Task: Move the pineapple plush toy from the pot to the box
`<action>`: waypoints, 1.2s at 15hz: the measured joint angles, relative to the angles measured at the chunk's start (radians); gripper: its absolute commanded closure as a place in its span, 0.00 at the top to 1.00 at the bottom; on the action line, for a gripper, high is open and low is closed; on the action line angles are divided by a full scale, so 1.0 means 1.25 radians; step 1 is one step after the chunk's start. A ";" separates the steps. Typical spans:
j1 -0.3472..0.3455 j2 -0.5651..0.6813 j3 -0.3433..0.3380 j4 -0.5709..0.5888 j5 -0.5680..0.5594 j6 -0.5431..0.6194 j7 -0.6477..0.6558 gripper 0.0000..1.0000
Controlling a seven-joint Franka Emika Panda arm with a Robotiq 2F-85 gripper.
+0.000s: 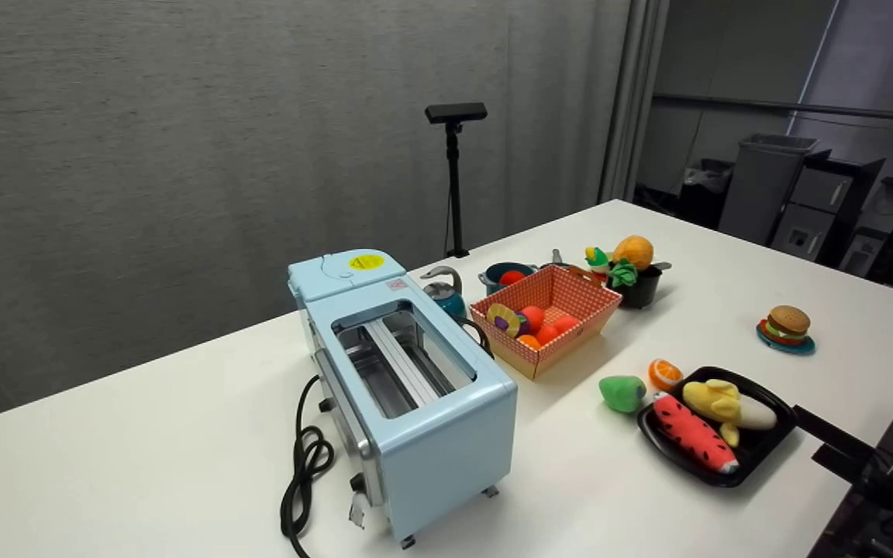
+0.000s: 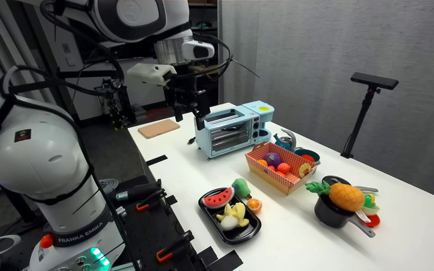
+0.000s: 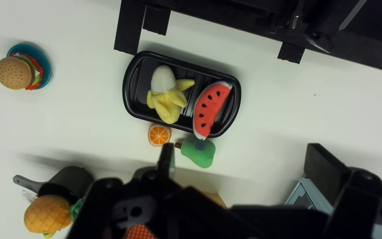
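Observation:
The pineapple plush toy (image 2: 347, 196) lies tilted across the top of the small black pot (image 2: 330, 215), leafy green end over the rim. Toy (image 1: 634, 253) and pot (image 1: 640, 293) also show in an exterior view. In the wrist view, the toy (image 3: 46, 214) and pot (image 3: 75, 179) are at the lower left. The orange-red checked box (image 2: 268, 180) holds several toy fruits; it also shows in an exterior view (image 1: 580, 341) and is mostly hidden behind the gripper in the wrist view (image 3: 140, 232). My gripper (image 3: 240, 154) (image 2: 189, 120) is open and empty, high above the table, away from the toy.
A light-blue toaster (image 2: 228, 131) stands beside the box. A black tray (image 2: 236, 239) holds watermelon and banana toys; a green pear (image 2: 242, 188) and orange slice (image 2: 254, 205) lie beside it. A burger toy (image 1: 787, 324), blue kettle (image 2: 285, 142) and blue pot (image 2: 311, 154) are also there.

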 measured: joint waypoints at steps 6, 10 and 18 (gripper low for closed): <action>0.000 0.013 0.000 0.016 0.000 0.001 0.002 1.00; -0.003 0.047 -0.003 0.029 0.000 0.021 0.007 1.00; -0.057 0.117 -0.041 0.042 0.000 0.161 0.063 1.00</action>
